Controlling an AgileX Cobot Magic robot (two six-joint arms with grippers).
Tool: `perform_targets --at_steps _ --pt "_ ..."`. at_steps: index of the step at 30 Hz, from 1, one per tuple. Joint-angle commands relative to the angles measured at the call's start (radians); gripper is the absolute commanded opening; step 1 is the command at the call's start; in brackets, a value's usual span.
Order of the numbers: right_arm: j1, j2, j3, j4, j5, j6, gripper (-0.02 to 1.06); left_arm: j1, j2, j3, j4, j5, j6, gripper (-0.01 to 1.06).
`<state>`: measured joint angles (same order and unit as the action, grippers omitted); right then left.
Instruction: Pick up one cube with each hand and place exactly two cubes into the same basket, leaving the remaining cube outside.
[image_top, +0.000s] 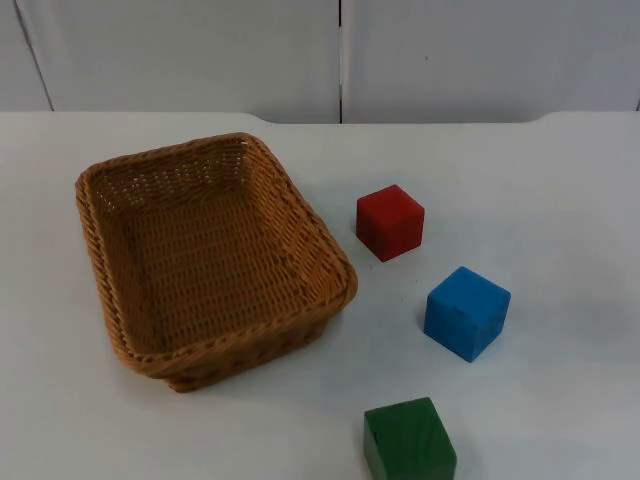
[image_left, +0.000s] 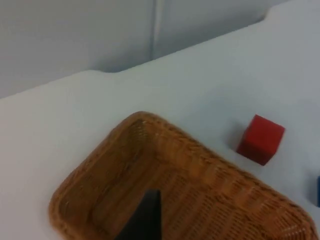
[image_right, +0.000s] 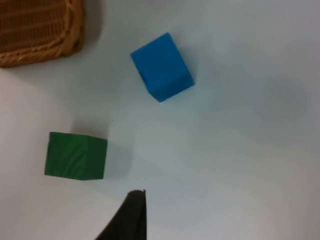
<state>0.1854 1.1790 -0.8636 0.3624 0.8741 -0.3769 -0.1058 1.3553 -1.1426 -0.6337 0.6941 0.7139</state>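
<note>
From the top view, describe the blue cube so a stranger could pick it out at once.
Start at the woven basket on the white table; three cubes lie in a line on the table beside it. The blue cube is the middle one, with the red cube nearer the wall and the green cube at the near edge. It is the only blue one and lies farthest to the right.

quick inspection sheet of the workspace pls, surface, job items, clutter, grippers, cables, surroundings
surface: white table top, bare around the items
basket: wicker basket, holds no cube
cubes: red cube nearest the basket, blue cube beside it toward the near edge, green cube at the near edge; all three on the table, apart from each other
clutter: nothing seen
grippers: left gripper's fingertip clear of the basket, right gripper's fingertip over the table near the green cube; neither holds anything
cables: nothing seen
surroundings: grey partition wall behind the table
</note>
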Motion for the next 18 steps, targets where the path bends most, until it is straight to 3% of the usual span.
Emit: perform_targets --at_steps 1,12,18 --pt "0.102 0.024 -0.045 -0.062 -0.009 0.021 1.05 -0.055 0.054 -0.041 -0.005 0.004 0.010 0.93" --pt "0.396 0.114 -0.062 -0.342 -0.054 0.295 1.05 -0.151 0.194 -0.153 0.048 0.006 0.010 0.93" --pt "0.483 0.156 -0.060 -0.445 -0.066 0.418 1.05 -0.152 0.246 -0.196 0.048 0.008 0.013 0.93"
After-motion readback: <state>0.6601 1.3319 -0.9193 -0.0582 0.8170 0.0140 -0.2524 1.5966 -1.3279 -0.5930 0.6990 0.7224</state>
